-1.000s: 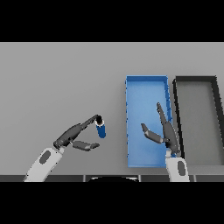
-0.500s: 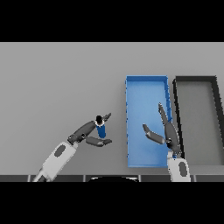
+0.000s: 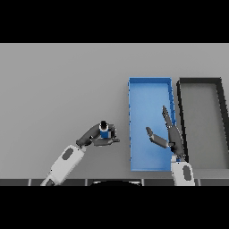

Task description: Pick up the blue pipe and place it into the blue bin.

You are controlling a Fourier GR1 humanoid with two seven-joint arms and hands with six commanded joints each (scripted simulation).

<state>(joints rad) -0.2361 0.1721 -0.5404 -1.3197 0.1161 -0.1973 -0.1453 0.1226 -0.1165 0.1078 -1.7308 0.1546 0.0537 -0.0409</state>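
Worktop: a plain grey worktop (image 3: 58, 80) fills the head view; the things on it sit towards its right and near edges.

Blue pipe: the short blue cylindrical pipe (image 3: 104, 132) with a dark top end stands roughly upright near the worktop's near edge, a little left of the middle. It is outside the bins, well short of the blue one's left wall.

Left robot hand: the left robot hand (image 3: 99, 136) comes in from the near-left corner on a white and grey arm. Its dark fingers and thumb are curled round the blue pipe, one on each side, so it is holding the pipe. I cannot tell whether the pipe's base touches the worktop or is raised.

Blue bin: the shallow rectangular blue plastic bin (image 3: 132, 116) lies lengthwise from the near edge towards the far edge, right of the middle. Nothing lies on its floor.

Dark bin: the dark grey rectangular bin with a black rim (image 3: 221, 116) lies just beside the blue bin, on its right, close to the worktop's right edge.

Right robot hand: the right robot hand (image 3: 173, 136) comes up from the near edge and hangs over the near right part of the blue bin. Its fingers are straight and point to the far edge, the thumb spread out to the left; it is wide and holds nothing.
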